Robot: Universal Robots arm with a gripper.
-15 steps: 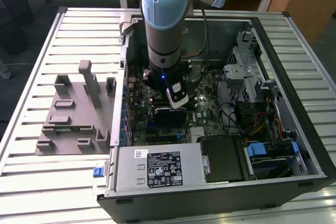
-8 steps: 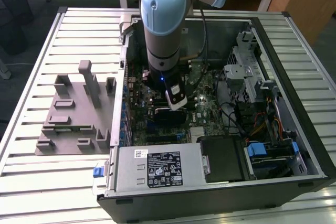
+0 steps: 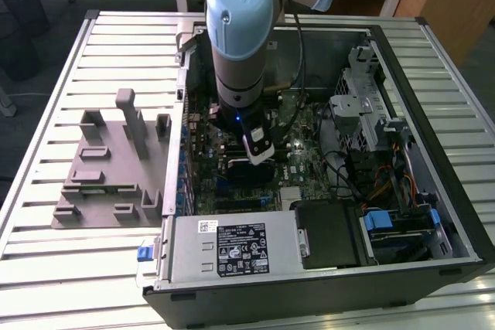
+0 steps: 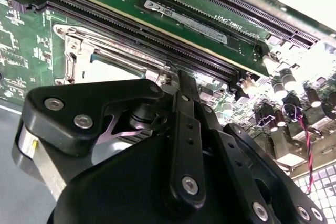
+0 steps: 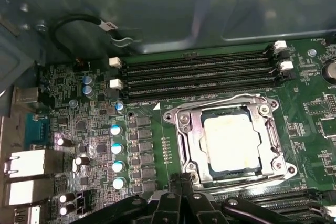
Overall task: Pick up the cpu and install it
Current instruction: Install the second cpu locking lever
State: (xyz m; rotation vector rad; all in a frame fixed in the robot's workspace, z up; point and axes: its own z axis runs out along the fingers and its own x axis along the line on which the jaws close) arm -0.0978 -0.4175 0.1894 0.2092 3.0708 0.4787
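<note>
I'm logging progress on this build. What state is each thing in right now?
cpu: seated in the socket frame, nothing gripping it.
socket frame: metal frame lying around the cpu.
memory slots: empty.
computer case: side open, motherboard exposed.
claw: just above the board beside the socket.
slotted tray: holds no chip.

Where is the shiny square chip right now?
In the first wrist view, the cpu lies inside the metal socket frame on the green circuit board, just beside the long black memory slots.

The whole open computer case (image 3: pixel 325 191) on the slatted tabletop (image 3: pixel 46 253) is seen from high up in the exterior view. The green board (image 5: pixel 79 129) inside is seen from very close in both wrist views, and the metal socket frame (image 5: pixel 231 140) is shared by them
</note>
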